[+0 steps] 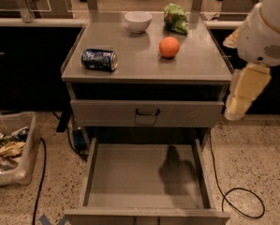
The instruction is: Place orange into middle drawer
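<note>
Nearest to the camera, the middle drawer [125, 175] is seen pulled all the way out, down at the bottom of the cabinet. Its flat grey floor is bare apart from a dark shadow [177, 170] that's cast right of centre. Off to the left, on the speckled floor [252, 158], a clear plastic bin [13, 170] full of mixed clutter is parked just beside the cabinet.

Above the open drawer, a closed grey drawer front [102, 112] with a black loop handle [147, 112] is found. Level with it on the right, the tool [245, 95] is held in the air beside the cabinet, a cream-coloured piece pointing down under the white arm [266, 27]. It isn't touching anything, and whether it's apart or together honestly can't be told from this angle. Nothing is seen held in it.

Up on the tabletop [139, 64], a blue soda can [99, 59] is laid on its side near the left front. The orange [169, 47] is sat further back, right of centre, well apart from the can and nowhere near the drawer. Behind that, a white bowl [138, 21] is placed upright at the back edge, and a green snack bag [176, 18] is found just to its right, close behind the orange.
</note>
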### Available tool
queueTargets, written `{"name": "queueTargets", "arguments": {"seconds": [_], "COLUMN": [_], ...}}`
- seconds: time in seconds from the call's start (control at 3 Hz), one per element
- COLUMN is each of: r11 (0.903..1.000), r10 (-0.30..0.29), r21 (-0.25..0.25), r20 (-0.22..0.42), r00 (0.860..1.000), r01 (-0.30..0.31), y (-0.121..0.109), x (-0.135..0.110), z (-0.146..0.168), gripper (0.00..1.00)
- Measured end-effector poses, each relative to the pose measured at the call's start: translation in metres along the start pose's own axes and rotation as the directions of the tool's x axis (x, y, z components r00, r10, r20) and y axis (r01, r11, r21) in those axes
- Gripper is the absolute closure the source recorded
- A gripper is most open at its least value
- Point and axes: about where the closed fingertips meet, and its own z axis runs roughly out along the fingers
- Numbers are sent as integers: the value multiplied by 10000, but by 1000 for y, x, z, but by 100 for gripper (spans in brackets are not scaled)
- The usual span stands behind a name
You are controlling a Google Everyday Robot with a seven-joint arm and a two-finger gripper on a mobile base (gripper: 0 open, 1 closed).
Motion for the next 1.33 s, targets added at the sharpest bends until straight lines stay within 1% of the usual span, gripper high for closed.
{"name": "queueTargets", "arguments": {"seconds": [0.33,0.67,1.0,1.33], "r11": [9971,9935,9935,9954], "r10": [-731,-1126,-1122,-943], "r21": [-188,-146,-141,175], "r20": [50,306,304,235], "r00": [9973,9932,9932,9953], "r01": [732,1130,1127,939], "y": [-39,-87,-87,-100], "x": [-32,-69,-69,-64], "z": [37,67,68,69], "gripper": [0,0,0,0]}}
